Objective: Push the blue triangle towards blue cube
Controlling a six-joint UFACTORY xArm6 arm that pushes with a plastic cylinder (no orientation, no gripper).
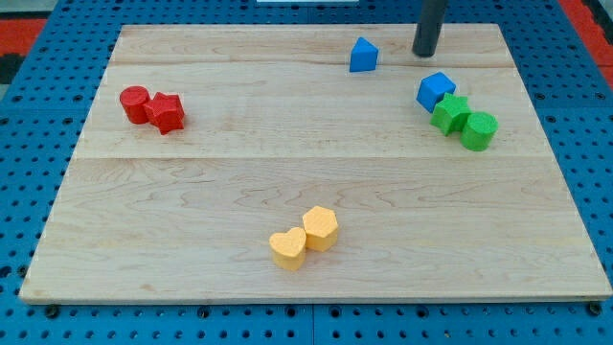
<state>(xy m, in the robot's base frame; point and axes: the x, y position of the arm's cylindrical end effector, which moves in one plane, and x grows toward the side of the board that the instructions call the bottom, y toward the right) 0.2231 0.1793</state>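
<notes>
The blue triangle (363,56) sits near the view's top, right of centre, on the wooden board (239,192). The blue cube (436,92) lies to its lower right, near the board's right side, touching a green star-shaped block (450,113). My tip (425,52) is the lower end of a dark rod coming down from the view's top. It stands to the right of the blue triangle, apart from it, and just above the blue cube in the view.
A green cylinder (479,130) sits against the green star. A red cylinder (135,103) and a red star-shaped block (167,113) sit at the left. A yellow heart (287,248) and a yellow hexagon (321,228) sit near the bottom centre.
</notes>
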